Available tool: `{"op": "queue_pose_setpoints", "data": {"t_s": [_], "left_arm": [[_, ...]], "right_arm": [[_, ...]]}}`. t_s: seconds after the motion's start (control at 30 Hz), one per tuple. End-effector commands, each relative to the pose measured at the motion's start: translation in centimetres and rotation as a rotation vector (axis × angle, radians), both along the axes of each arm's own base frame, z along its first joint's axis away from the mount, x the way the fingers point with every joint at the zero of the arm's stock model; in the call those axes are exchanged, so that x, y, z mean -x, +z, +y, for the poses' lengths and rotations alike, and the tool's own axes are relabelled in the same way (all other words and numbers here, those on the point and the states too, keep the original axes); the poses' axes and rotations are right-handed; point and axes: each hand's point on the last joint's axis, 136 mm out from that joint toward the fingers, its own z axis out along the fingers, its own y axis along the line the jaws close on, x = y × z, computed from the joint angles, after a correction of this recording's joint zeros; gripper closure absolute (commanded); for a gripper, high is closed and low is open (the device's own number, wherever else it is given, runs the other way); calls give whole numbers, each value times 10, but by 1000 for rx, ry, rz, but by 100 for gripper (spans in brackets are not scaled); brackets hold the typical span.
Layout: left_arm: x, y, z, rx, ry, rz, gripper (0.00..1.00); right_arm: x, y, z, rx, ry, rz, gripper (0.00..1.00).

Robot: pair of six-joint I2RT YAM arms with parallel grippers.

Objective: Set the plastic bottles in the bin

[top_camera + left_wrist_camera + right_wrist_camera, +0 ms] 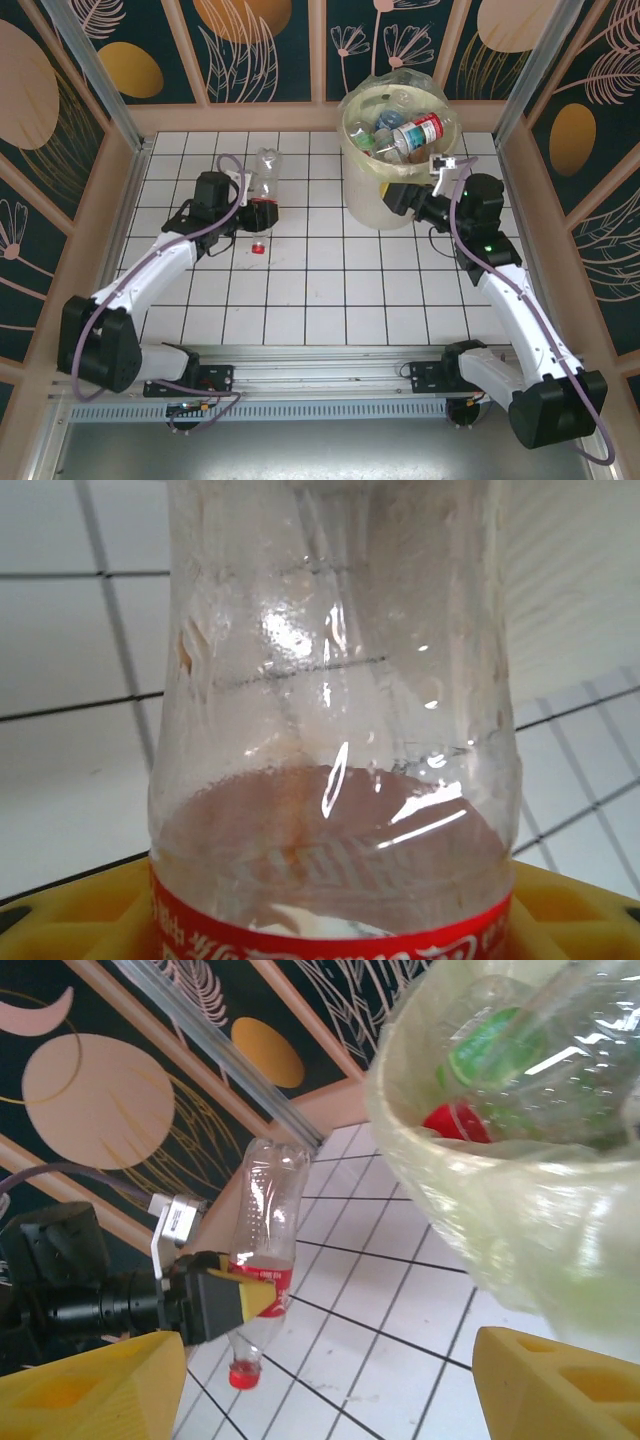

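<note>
- Left claw (245, 1295) clamps the plastic bottle (268, 1210) at its red label; right claw (322, 1385) stands apart, empty.
- Bottle appears light, thin-walled and slippery: hold mid-body, gently.

clear red-labelled bottle (266, 172), cream bin (365, 200) seemingly bottle-filled

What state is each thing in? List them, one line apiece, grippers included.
clear bottle: capped, neck pointing down, clamped at its red label.
left gripper: shut on the clear bottle.
right gripper: open, empty, beside the bin.
bin: upright, bag-lined, well filled.
binned bottles: piled inside, reaching the rim.
</note>
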Motion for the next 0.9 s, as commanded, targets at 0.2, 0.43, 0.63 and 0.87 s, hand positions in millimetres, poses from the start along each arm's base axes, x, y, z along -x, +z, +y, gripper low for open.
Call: {"op": "queue_pose_setpoints", "data": {"t_s": [0.2,0.43,0.63,0.87], "left_arm": [[41,63,-72,160,-213,-186,39],[61,78,-107,256,-285,-222,39],[71,89,-136,293,-342,-242,39],[77,89,-152,311,-397,-232,37]], "right_arm": [[11,28,45,-121,138,-78,14],[20,30,69,-105,213,-110,6],[13,36,75,-91,217,-116,6],[17,48,89,-79,268,-153,8]]}}
